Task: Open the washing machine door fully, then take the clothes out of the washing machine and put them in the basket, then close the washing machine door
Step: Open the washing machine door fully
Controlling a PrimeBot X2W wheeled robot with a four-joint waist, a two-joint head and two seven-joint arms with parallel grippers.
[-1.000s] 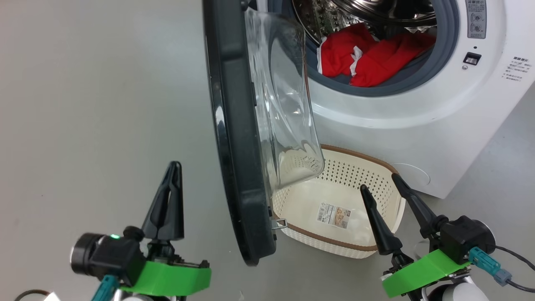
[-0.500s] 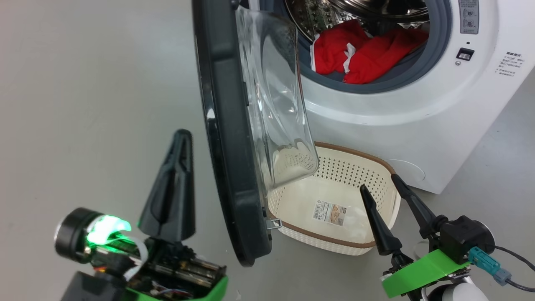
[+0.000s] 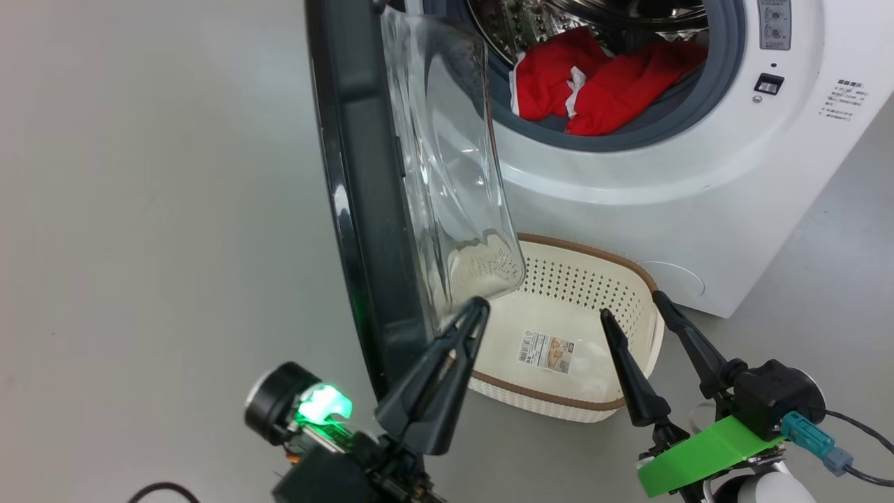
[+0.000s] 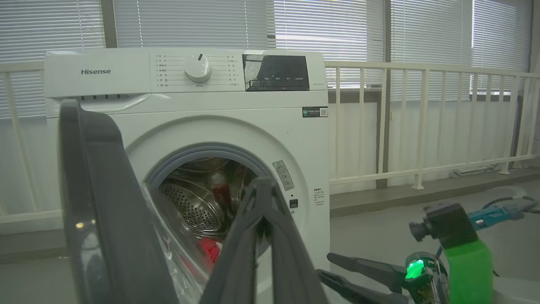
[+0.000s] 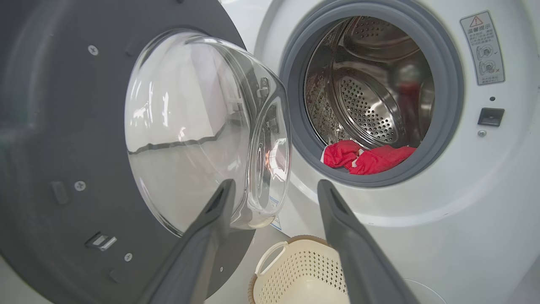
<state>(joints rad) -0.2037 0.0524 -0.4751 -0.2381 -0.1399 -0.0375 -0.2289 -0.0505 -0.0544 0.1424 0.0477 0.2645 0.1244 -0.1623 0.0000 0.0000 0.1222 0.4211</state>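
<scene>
The washing machine door (image 3: 363, 209) stands about half open, with its edge toward the head view, left of the drum mouth. Its free edge is near and its clear glass bowl (image 3: 447, 161) bulges to the right, toward the washing machine (image 3: 663, 202). I judge the door to be stiff and rather heavy, turning only on its hinge, so it needs a steady sideways push, not a pinch. The glossy black ring will be slippery and the glass is smooth and could be damaged, so the dark inner face near the free edge seems the better place to press. The left end effector (image 3: 477, 306) has its two fingers together into one wedge. Its tip is just beside the bottom of the glass bowl, on the inner side of the door; I cannot tell if it touches. Inside the drum, at the near lip of the grey gasket (image 3: 719, 84), lie the red clothes (image 3: 607, 91). They look soft, light and limp, and a raised fold would be easy to take. The basket (image 3: 580, 283) is on the floor (image 3: 140, 209) below the opening, and nothing but a paper label is in it. The right end effector (image 3: 630, 306) hangs over the near right corner of the basket, fingers apart and holding nothing.
</scene>
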